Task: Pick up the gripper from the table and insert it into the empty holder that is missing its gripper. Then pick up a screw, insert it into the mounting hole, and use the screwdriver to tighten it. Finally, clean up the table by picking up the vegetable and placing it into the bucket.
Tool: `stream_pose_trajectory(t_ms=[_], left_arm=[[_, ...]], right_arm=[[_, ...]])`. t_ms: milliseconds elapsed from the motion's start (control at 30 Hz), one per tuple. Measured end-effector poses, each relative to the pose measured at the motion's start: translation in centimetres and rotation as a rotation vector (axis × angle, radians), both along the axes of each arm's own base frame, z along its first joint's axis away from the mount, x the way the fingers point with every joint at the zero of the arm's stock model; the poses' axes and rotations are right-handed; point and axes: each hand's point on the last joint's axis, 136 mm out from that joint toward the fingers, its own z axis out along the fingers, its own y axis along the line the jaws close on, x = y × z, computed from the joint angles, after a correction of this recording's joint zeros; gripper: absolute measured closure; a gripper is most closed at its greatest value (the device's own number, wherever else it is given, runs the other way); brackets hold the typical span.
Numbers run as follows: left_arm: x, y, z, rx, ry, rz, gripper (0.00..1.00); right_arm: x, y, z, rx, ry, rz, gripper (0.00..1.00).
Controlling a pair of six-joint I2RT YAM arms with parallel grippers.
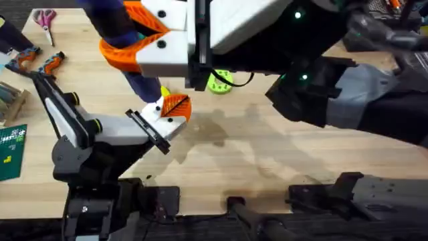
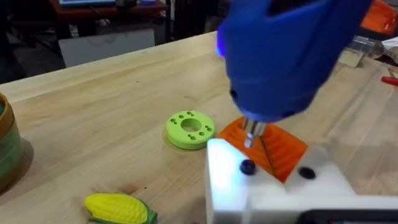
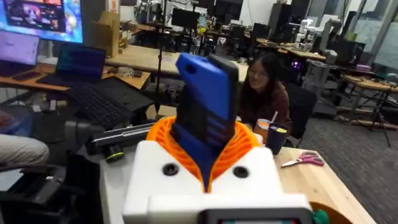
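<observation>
My left gripper (image 2: 267, 149) (image 1: 168, 112) rests low over the table, shut, its orange pads together. The orange gripper wedge (image 2: 280, 149) sits in the white holder block (image 2: 224, 186). A dark screw (image 2: 247, 167) sits in the block's mounting hole. My right gripper (image 3: 205, 143) (image 1: 157, 37) is shut on the blue screwdriver (image 3: 205, 112) (image 2: 286, 56), held upright high above. Its metal tip (image 2: 252, 134) points down just above the screw; contact cannot be judged. The yellow-green vegetable (image 2: 118, 208) (image 1: 164, 91) lies on the wood beside the holder. The bucket (image 2: 5, 149) shows as a rim at the edge.
A lime-green ring with holes (image 2: 189, 129) (image 1: 219, 82) lies just beyond the holder. Scissors (image 1: 45, 18), orange-handled tools (image 1: 40, 63) and a green board (image 1: 12, 150) sit along the table's left side. The right arm (image 1: 321, 73) hangs large over the right half.
</observation>
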Motion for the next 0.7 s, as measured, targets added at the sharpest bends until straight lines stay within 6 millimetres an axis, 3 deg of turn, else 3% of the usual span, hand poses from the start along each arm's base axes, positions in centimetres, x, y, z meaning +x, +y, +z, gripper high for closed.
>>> stream_pose_trajectory(t_ms=[700], left_arm=[[0.0, 0.0, 0.0, 0.0, 0.0, 0.0, 0.991]], right_arm=[[0.22, 0.13, -0.63, -0.023, 0.023, -0.005, 0.974]])
